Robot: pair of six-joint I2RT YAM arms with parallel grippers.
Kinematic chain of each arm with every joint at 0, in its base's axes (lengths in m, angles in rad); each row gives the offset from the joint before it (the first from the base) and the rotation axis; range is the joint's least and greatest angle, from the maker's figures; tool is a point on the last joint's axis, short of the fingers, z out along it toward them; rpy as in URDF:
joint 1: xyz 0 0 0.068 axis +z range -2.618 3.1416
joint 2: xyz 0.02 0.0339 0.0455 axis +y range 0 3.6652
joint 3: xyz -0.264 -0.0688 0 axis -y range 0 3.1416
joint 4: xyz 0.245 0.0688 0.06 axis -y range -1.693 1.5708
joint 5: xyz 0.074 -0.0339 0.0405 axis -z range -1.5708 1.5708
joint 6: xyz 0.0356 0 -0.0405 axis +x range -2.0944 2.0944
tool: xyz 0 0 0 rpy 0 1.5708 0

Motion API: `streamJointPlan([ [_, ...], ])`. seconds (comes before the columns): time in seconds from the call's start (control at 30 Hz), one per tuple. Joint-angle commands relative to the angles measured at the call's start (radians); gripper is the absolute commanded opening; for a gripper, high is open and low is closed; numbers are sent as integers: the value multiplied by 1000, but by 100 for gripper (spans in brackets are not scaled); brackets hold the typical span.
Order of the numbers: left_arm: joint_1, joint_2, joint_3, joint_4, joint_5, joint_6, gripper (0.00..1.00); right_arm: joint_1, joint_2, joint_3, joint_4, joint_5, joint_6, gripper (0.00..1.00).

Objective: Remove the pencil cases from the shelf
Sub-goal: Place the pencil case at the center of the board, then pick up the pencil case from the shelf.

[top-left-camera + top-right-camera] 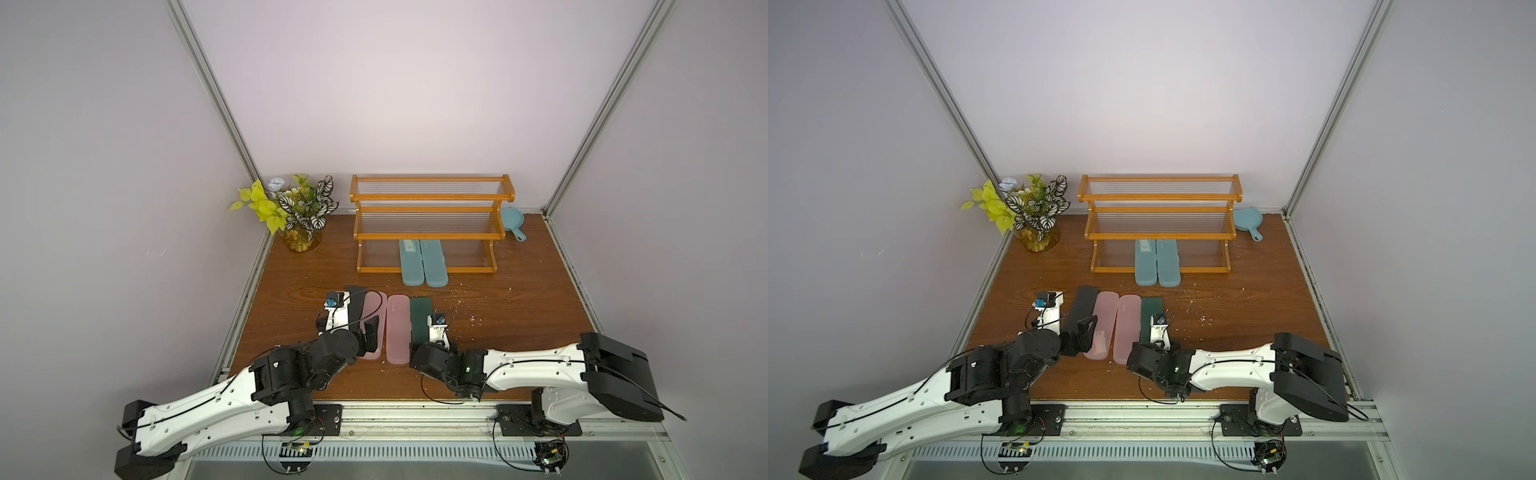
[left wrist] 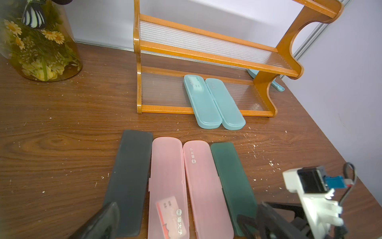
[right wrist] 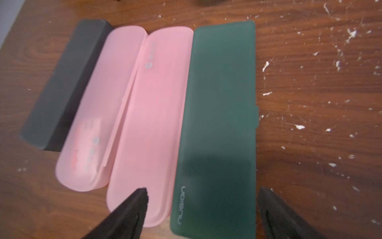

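Four pencil cases are off the shelf [image 1: 457,270] and lie in a close row on the bench [image 1: 519,299], toward the middle of its front edge: the black case [image 3: 62,89], two pink cases [image 3: 99,115] [image 3: 155,115] and the dark green case [image 3: 221,93]. Two teal cases [image 2: 200,101] [image 2: 225,103] remain on the lowest tier, side by side and touching, with their near ends poking past the front rail.

The right pincer [image 3: 203,192] is released, its fingers straddling the green case with a gap on each side. One finger hangs over the neighbouring pink case, so a sideways pull-away would likely shove the row askew. The left pincer [image 2: 186,213] is spread wide and empty above the black and pink cases.

The greater risk, I judge, lies with the teal pair. They press together, so closing on one may drag or tip its twin. The middle tier sits low above them, and a wrist coming in steeply could knock the rail and shift the shelf.

Only the right wrist view shows the clearance around the green case; in both top views the wrist hides it. The top views show the two upper tiers bare and the blue pan [image 1: 512,220] behind the shelf's right end. The left wrist view and both top views show the teal overhang clearly.
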Motion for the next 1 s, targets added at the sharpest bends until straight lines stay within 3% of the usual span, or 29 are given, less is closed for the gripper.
streamJointPlan([
  [0.0, 8, -3, -16, -16, 1, -16, 97, -51, -85, 17, -22, -11, -102, 93],
  [0.27, 8, 1, -48, -15, 15, -53, 97, -339, -262, -13, -11, -224, -361, 94],
  [0.43, 9, 18, -65, -15, -5, -84, 97, -552, -276, 3, -2, -408, -533, 95],
  [0.7, 9, 27, -104, 21, -26, -126, 97, -742, -85, 145, -34, -643, -728, 96],
  [0.97, 23, 29, -106, 51, -7, -119, 97, -786, 105, 313, -68, -627, -784, 97],
])
